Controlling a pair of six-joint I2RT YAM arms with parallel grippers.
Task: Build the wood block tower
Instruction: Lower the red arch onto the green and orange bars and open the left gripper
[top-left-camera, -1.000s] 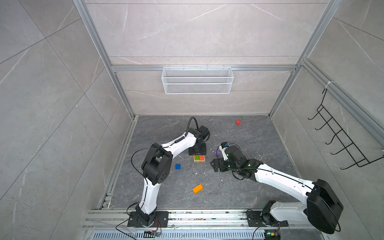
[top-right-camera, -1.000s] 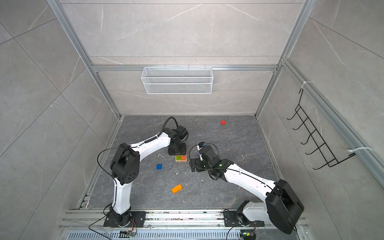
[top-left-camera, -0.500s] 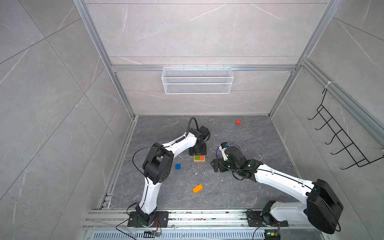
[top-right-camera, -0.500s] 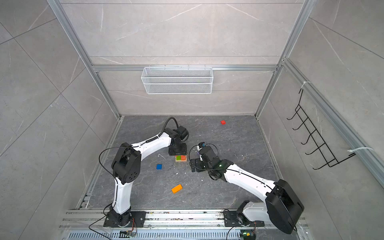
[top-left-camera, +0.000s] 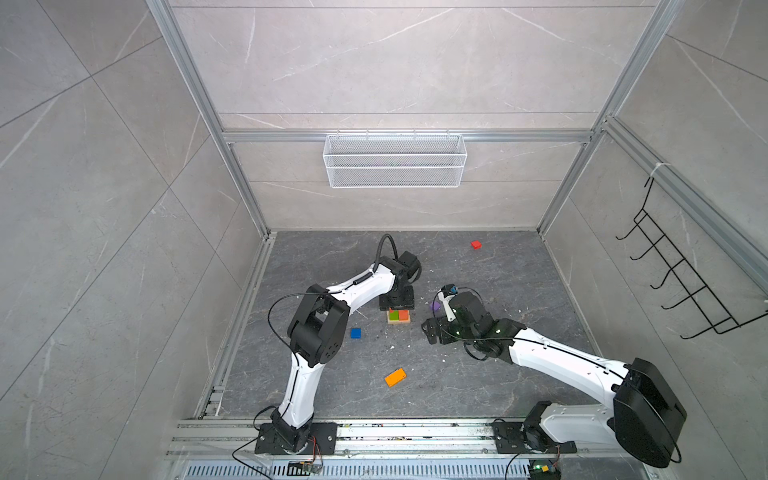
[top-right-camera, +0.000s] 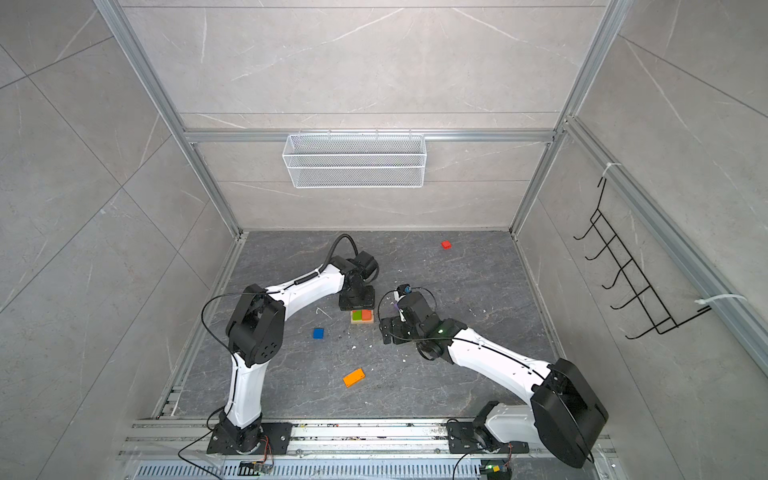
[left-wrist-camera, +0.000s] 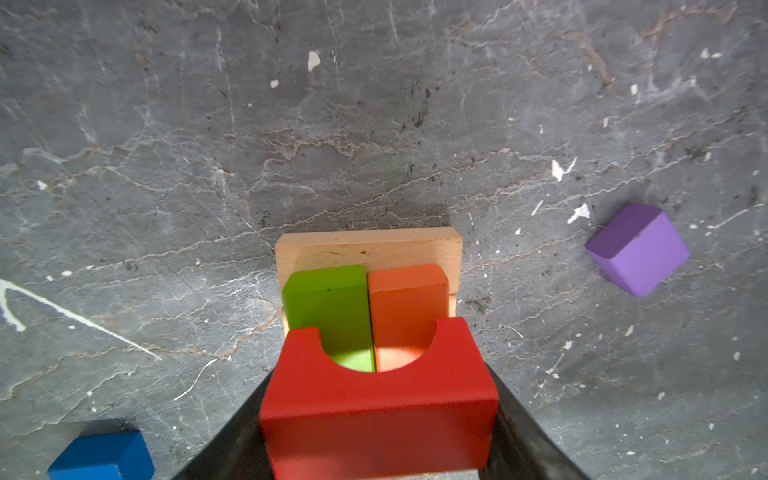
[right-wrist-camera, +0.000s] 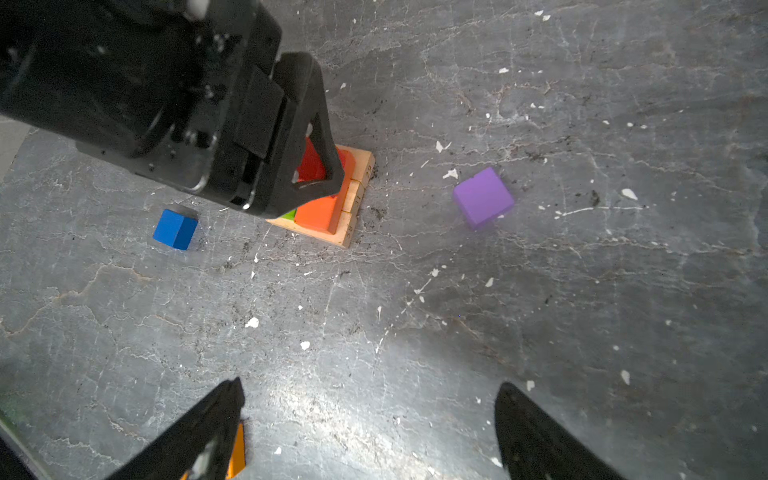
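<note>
Presently noted left gripper (left-wrist-camera: 376, 440) clamped on red arch block (left-wrist-camera: 374, 386) right over wood block tower (top-left-camera: 399, 316); contact unclear. Counted in tower: green slab (left-wrist-camera: 328, 299) and orange slab (left-wrist-camera: 407, 299) side by side on tan base bars (left-wrist-camera: 370, 247). Noted right gripper (right-wrist-camera: 370, 399) spread wide, empty, near tower. Logged purple cube (left-wrist-camera: 638, 249) and blue cube (left-wrist-camera: 99, 455) flanking tower, apart.

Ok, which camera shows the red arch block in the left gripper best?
Left wrist: the red arch block fills the foreground, cutout visible, over the green slab and orange slab. Right wrist shows only a red sliver. In both top views the left gripper almost covers it.
</note>
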